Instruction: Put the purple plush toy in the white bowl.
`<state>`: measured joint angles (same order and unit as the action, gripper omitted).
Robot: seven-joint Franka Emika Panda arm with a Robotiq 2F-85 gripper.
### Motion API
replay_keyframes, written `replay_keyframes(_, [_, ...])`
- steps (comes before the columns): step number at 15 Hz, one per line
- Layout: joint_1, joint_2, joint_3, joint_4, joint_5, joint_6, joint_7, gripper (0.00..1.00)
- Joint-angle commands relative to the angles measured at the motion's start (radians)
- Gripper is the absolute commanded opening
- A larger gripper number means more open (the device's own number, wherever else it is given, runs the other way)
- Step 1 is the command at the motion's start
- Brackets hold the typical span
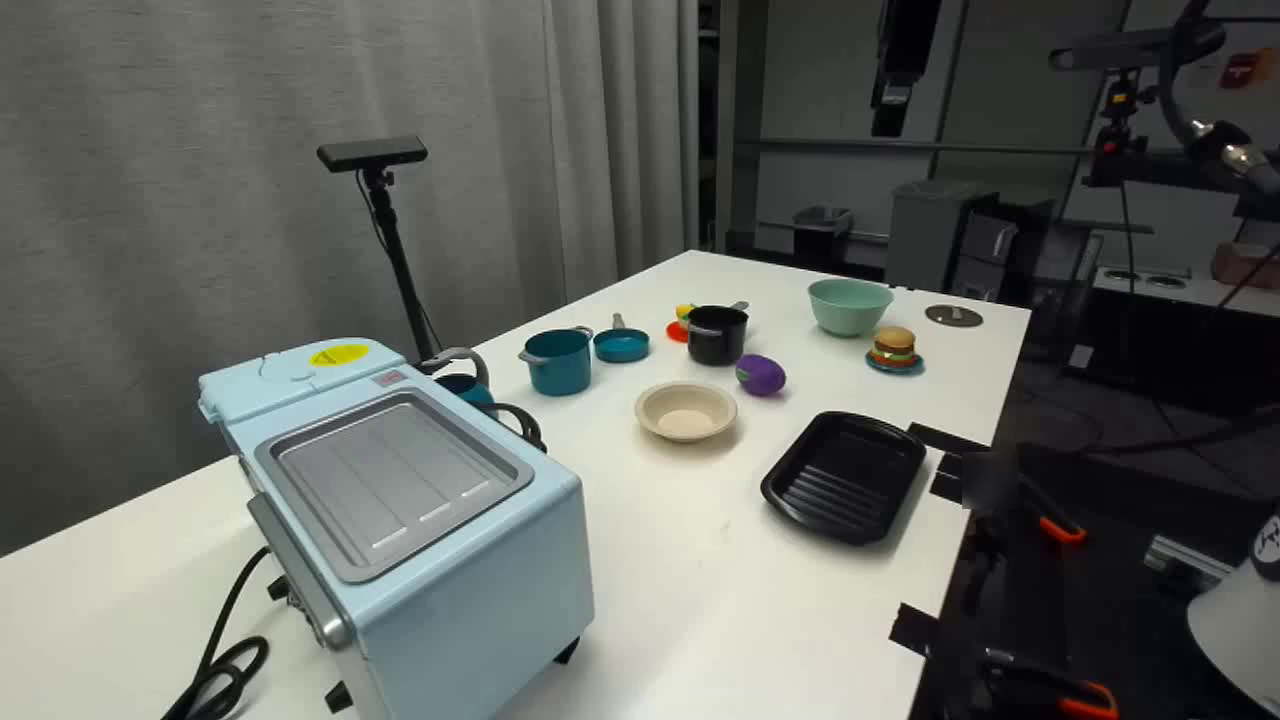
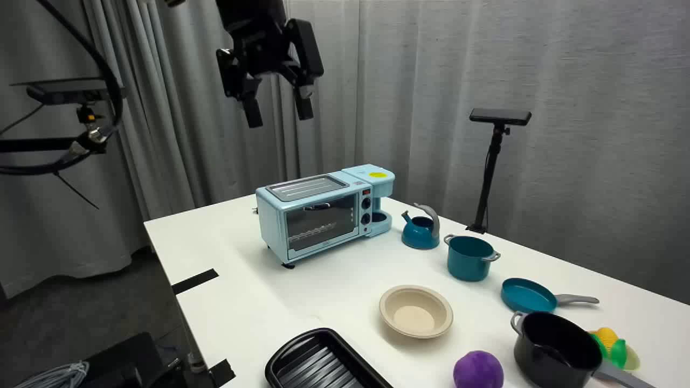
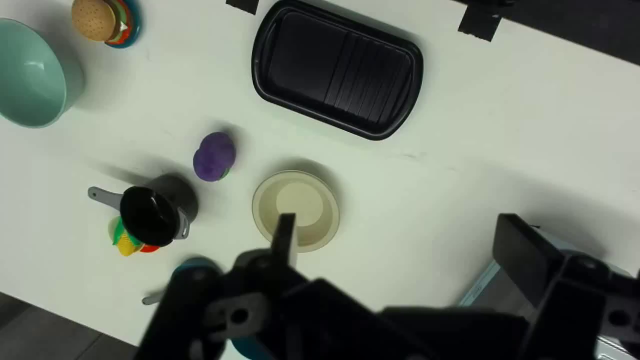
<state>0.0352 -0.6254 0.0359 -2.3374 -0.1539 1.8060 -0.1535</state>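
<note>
While the purple plush toy [image 3: 215,156] lies outside the white bowl [image 3: 302,202]: the task looks unstarted, with both the pick and the placing to come
purple plush toy: one, resting on the bench [image 1: 670,540] near the white bowl but apart from it, and just beside the black pot [image 3: 157,212] with a gap between
white bowl: one, upright, nothing in it, so no part of the placing is done
gripper [image 2: 278,110]: one, high above the bench in an exterior view, its jaws wide apart and holding nothing
left to do: by my judgement, come down over the purple plush toy, grasp it, lift it, carry it across to the white bowl and let go
pots: two, the black pot and a teal pot [image 2: 468,265]
food pieces [image 2: 607,338]: several, yellow, green and red, beside the black pot and partly hidden by it, so I cannot give a sure count
black tray [image 3: 337,70]: one, ridged over part of its floor
teal pan [image 2: 528,296]: one, with a grey handle
light-green bowl [image 1: 850,306]: one, deeper than the white bowl, making two bowls in all
toy burger [image 1: 893,342]: one, sitting on one small teal plate [image 1: 896,370]
dark lid [image 1: 945,319]: one, flat on the bench beyond the toy burger
teal kettle [image 2: 419,237]: one, just beside the oven
light-blue oven [image 2: 326,213]: one, with a metal tray set in its top
black stand [image 2: 489,172]: one, in front of the grey curtain [image 2: 409,108]
</note>
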Motion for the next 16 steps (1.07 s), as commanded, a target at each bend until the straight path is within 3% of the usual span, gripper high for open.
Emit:
replay_keyframes(1, [0.01, 0.003, -0.007, 0.002, -0.005, -0.002, 0.005, 1.0])
replay_keyframes(11, [0.01, 0.003, -0.007, 0.002, -0.005, -0.002, 0.005, 1.0])
replay_keyframes(16, [-0.013, 0.137, -0.079, 0.009, -0.006, 0.132, -0.039, 1.0])
